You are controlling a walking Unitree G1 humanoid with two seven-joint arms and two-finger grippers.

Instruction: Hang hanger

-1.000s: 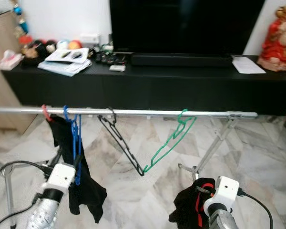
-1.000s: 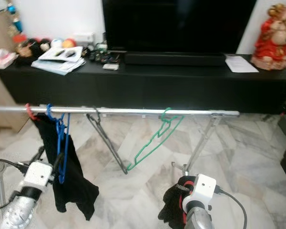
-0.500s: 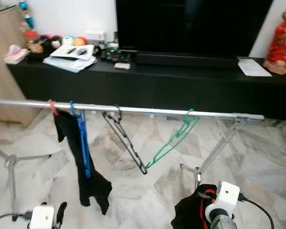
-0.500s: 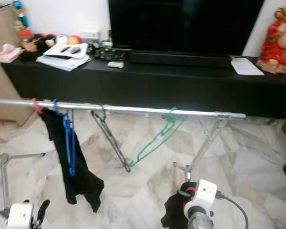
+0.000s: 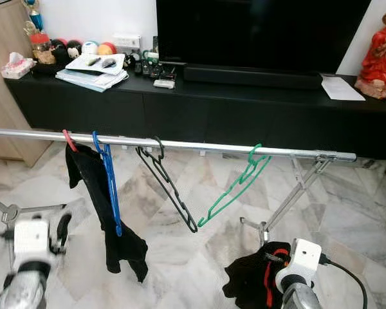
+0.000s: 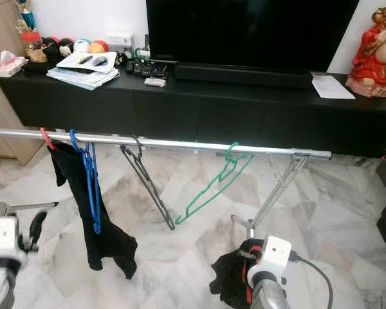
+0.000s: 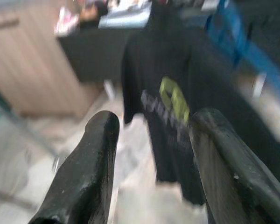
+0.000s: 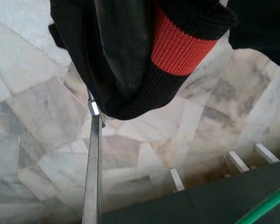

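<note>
Left pincer [image 7: 151, 154] spread, facing black shirt [image 7: 177, 88] w/ unreadable yellow print; right pincer pinching black-red garment [image 8: 144, 51].

I see a pale marble floor [image 5: 347, 212] ahead, and beyond it a long black TV cabinet [image 5: 199, 112] against a white wall [image 5: 93, 19], a dark television [image 5: 257, 32] on top and a wooden cupboard [image 5: 3, 109] at left.

Home living room, television [image 5: 264, 29], black media console [image 5: 199, 106], marble floor [image 5: 360, 206]
</note>
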